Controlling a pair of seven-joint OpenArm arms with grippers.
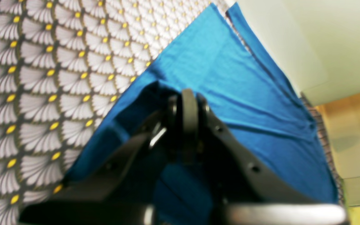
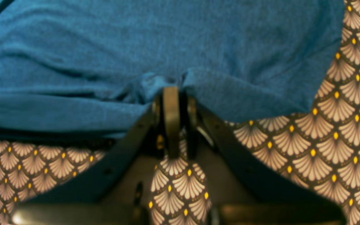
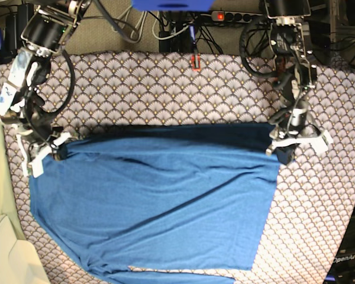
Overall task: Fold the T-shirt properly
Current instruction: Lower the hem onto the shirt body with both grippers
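Observation:
The blue T-shirt [image 3: 160, 201] lies spread across the patterned table cloth [image 3: 165, 89], its top edge doubled over in a dark band between the two arms. My left gripper [image 3: 282, 152], at the right of the base view, is shut on the shirt's upper right corner. In the left wrist view its jaws [image 1: 187, 97] pinch a raised fold of the T-shirt [image 1: 230, 78]. My right gripper [image 3: 60, 151], on the left side, is shut on the upper left corner. Its wrist view shows the gripper [image 2: 171, 90] biting the bunched edge of the T-shirt [image 2: 136, 47].
A cream box [image 3: 12, 260] sits off the table's lower left corner. Cables and a power strip [image 3: 236, 16] run along the back, and a small red object [image 3: 195, 62] lies at the cloth's far edge. The shirt's lower hem reaches the near table edge.

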